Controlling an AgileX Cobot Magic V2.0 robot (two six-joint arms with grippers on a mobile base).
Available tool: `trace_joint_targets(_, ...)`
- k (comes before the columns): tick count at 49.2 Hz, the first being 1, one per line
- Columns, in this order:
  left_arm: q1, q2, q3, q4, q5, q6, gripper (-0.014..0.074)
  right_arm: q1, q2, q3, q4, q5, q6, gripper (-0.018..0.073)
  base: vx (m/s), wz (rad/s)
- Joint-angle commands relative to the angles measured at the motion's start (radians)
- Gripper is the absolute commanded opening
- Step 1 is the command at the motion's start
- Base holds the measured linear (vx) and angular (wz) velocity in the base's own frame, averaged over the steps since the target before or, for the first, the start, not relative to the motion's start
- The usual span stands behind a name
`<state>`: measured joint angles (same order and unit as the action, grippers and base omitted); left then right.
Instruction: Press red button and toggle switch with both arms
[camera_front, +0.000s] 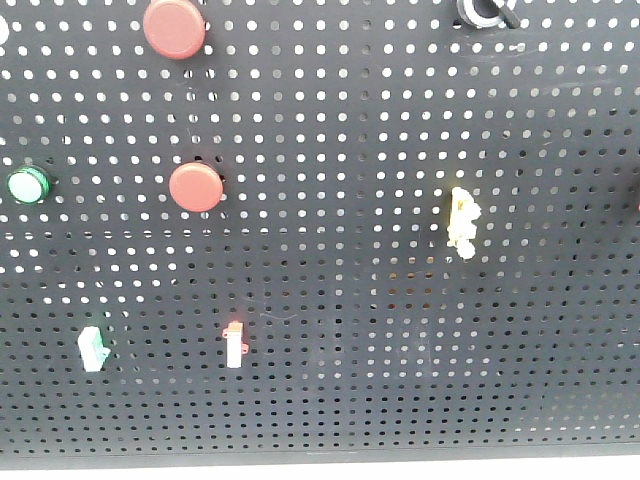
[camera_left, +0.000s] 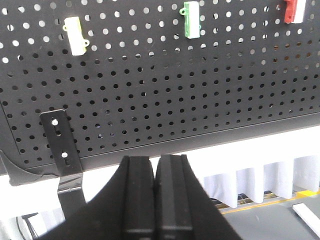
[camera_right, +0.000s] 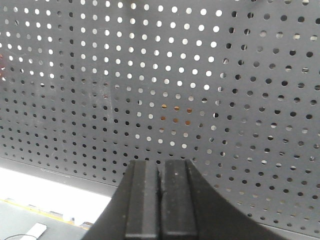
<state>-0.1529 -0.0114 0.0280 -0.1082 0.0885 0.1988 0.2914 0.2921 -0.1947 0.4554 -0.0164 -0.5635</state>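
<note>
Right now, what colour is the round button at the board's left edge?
Green, seen best in the front view; two red buttons sit to its right.

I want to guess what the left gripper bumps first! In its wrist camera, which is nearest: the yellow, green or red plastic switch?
From the left gripper:
1. Yellow plastic switch, nearest, upper left.
2. Green plastic switch, top middle.
3. Red plastic switch, top right corner.

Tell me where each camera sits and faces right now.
Front view: faces the pegboard square on, showing two red buttons, a green button and small switches; no arm shows.
Left wrist view: behind the closed left tool, looking up at the board's lower edge.
Right wrist view: behind the closed right tool, facing bare board.
Front and left wrist views share the green switch.
</note>
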Motion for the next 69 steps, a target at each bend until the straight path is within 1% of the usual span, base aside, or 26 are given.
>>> trace_joint_targets(1, 0.003, -0.015, 0.033, -0.009, -0.077, -0.008, 0.0002, -0.007, 0.008, -0.025, -0.005, -0.073, -0.008, -0.0003, 0.00, 0.00)
trace_joint_targets(4, 0.003, -0.015, 0.033, -0.009, -0.077, -0.008, 0.0002, -0.007, 0.008, -0.014, -0.019, -0.064, 0.005, -0.0003, 0.00, 0.00)
trace_joint_targets(7, 0.003, -0.015, 0.033, -0.009, -0.077, -0.008, 0.0002, -0.007, -0.001, 0.012, -0.076, -0.059, 0.048, -0.0003, 0.00, 0.00)
trace_joint_targets(11, 0.003, -0.015, 0.033, -0.009, -0.077, -0.008, 0.0002, -0.007, -0.029, 0.058, -0.200, -0.058, 0.182, -0.0003, 0.00, 0.00)
trace_joint_targets(14, 0.003, -0.015, 0.033, -0.009, -0.077, -0.008, 0.0002, -0.007, -0.063, 0.103, -0.354, -0.057, 0.306, -0.0003, 0.00, 0.00)
trace_joint_targets(17, 0.003, -0.015, 0.033, -0.009, -0.077, -0.008, 0.0002, -0.007, -0.106, 0.151, -0.481, -0.054, 0.476, -0.0003, 0.00, 0.00)
trace_joint_targets(19, 0.003, -0.015, 0.033, -0.009, -0.077, -0.008, 0.0002, -0.011, -0.132, 0.177, -0.547, -0.053, 0.550, -0.0003, 0.00, 0.00)
trace_joint_targets(22, 0.003, -0.015, 0.033, -0.009, -0.077, -0.008, 0.0002, -0.040, -0.181, 0.215, -0.566, -0.036, 0.655, -0.0003, 0.00, 0.00)
trace_joint_targets(25, 0.003, -0.015, 0.033, -0.009, -0.077, -0.008, 0.0002, -0.082, -0.226, 0.237, -0.562, -0.006, 0.709, -0.0003, 0.00, 0.00)
trace_joint_targets(28, 0.003, -0.015, 0.033, -0.009, -0.077, -0.008, 0.0002, -0.128, -0.272, 0.237, -0.560, 0.062, 0.721, -0.0003, 0.00, 0.00)
trace_joint_targets(32, 0.003, -0.015, 0.033, -0.009, -0.077, -0.008, 0.0002, -0.185, -0.324, 0.237, -0.567, 0.112, 0.700, -0.0003, 0.00, 0.00)
trace_joint_targets(34, 0.003, -0.015, 0.033, -0.009, -0.077, -0.008, 0.0002, -0.210, -0.320, 0.237, -0.569, 0.113, 0.693, -0.0003, 0.00, 0.00)
trace_joint_targets(40, 0.003, -0.016, 0.033, -0.009, -0.077, -0.008, 0.0002, -0.251, -0.320, 0.237, -0.569, 0.109, 0.698, -0.0003, 0.00, 0.00)
trace_joint_targets(69, 0.003, -0.016, 0.033, -0.009, -0.077, -0.008, 0.0002, -0.255, -0.320, 0.237, -0.569, 0.112, 0.698, -0.0003, 0.00, 0.00)
